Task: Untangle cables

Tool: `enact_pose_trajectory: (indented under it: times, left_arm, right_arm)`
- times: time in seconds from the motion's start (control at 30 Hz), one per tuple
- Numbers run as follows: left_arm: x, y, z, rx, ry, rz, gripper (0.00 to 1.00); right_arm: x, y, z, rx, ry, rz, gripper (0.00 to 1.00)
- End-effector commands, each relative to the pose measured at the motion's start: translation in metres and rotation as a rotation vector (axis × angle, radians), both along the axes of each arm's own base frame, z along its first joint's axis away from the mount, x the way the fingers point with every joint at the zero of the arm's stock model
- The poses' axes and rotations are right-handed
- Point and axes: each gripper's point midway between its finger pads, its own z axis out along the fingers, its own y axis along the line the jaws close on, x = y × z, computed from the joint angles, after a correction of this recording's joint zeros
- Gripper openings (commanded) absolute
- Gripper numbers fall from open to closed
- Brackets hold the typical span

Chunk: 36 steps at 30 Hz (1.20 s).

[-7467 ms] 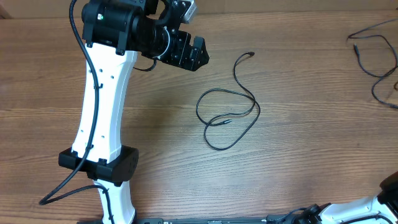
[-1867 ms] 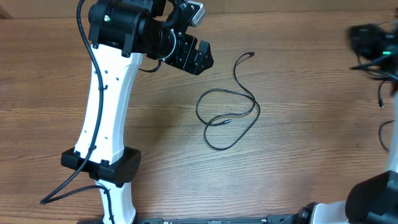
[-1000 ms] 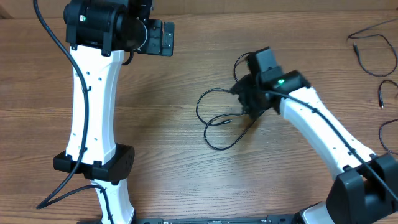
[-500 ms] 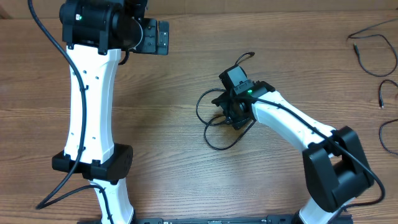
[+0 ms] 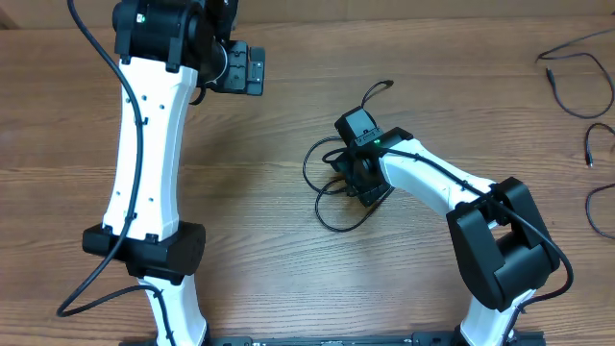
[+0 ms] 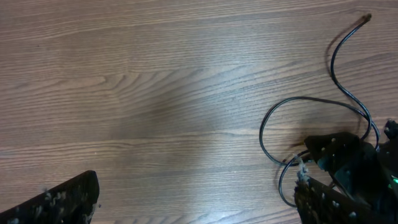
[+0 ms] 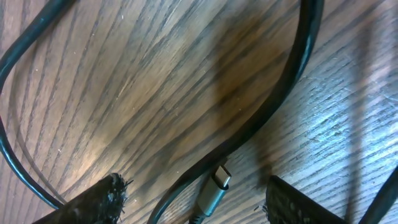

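Reaching down onto the looped black cable [image 7: 268, 118] in the middle of the bench [image 5: 480, 106], the right claw [image 7: 196, 202] is standing open, holding nothing, with the silver plug tip [image 7: 214, 185] lying between its fingers [image 7: 102, 200]. Next it is probably needing to pinch near that tip and pull it out of the loop. The left claw [image 5: 245, 69] is hanging wide open, far away. Seconds earlier, no arm was over the cable.
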Motion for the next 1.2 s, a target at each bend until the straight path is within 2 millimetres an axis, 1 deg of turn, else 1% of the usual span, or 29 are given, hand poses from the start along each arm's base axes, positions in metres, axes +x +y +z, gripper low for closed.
enact_pose_trajectory:
  times: [0.0,0.1,0.13,0.17,0.2,0.23,0.37,0.57,0.7,0.77,0.8,0.87,0.93,0.97,1.07,1.17]
  left_arm:
    - [0.002,0.004,-0.005,0.009,0.006,0.027,1.00]
    - [0.003,0.003,-0.012,0.013,0.021,0.027,1.00]
    - [0.003,0.003,-0.014,0.014,0.027,0.027,1.00]
    - [0.002,0.003,-0.016,0.016,0.034,0.027,1.00]
    - [0.002,0.003,-0.017,0.016,0.037,0.027,1.00]
    - [0.002,0.003,-0.018,0.017,0.039,0.027,1.00]
    - [0.002,0.003,-0.020,0.019,0.043,0.027,1.00]
    - [0.001,0.004,-0.021,0.031,0.047,0.007,0.99]
    - [0.000,0.005,-0.021,0.033,0.055,0.007,0.98]
    - [-0.001,0.005,-0.022,0.034,0.057,0.007,0.98]
    - [-0.001,0.005,-0.022,0.035,0.058,0.004,0.98]
    - [-0.001,0.006,-0.022,0.043,0.058,-0.003,0.98]
    - [0.000,0.009,-0.022,0.057,0.055,-0.005,0.98]
    - [0.000,0.011,-0.021,0.062,0.054,0.000,0.98]
    - [0.001,0.011,-0.021,0.061,0.050,0.002,0.98]
    - [0.001,0.011,-0.021,0.060,0.049,0.002,0.98]
  right_arm:
    - [-0.006,-0.003,-0.006,-0.020,0.021,-0.004,0.72]
    - [-0.010,0.000,-0.007,-0.021,0.030,0.006,0.72]
    - [-0.011,0.002,-0.007,-0.021,0.029,0.012,0.61]
    - [-0.013,0.005,-0.007,-0.021,0.029,0.021,0.41]
    - [-0.014,0.007,-0.007,-0.021,0.027,0.028,0.25]
    - [-0.015,0.011,-0.007,-0.020,0.025,0.038,0.04]
    - [-0.018,0.027,-0.006,-0.042,-0.021,0.087,0.04]
    - [-0.022,0.040,-0.005,-0.075,-0.068,0.132,0.04]
    - [-0.022,0.041,-0.005,-0.076,-0.070,0.136,0.04]
    - [-0.015,0.040,0.000,-0.096,-0.103,0.160,0.04]
    - [-0.009,0.038,0.005,-0.117,-0.133,0.195,0.04]
    - [0.006,0.037,0.025,-0.156,-0.204,0.282,0.04]
    - [0.021,0.034,0.053,-0.199,-0.288,0.356,0.04]
    - [0.031,0.032,0.073,-0.227,-0.340,0.387,0.04]
    - [0.056,0.026,0.143,-0.312,-0.513,0.479,0.04]
    - [0.071,0.020,0.216,-0.389,-0.680,0.546,0.04]
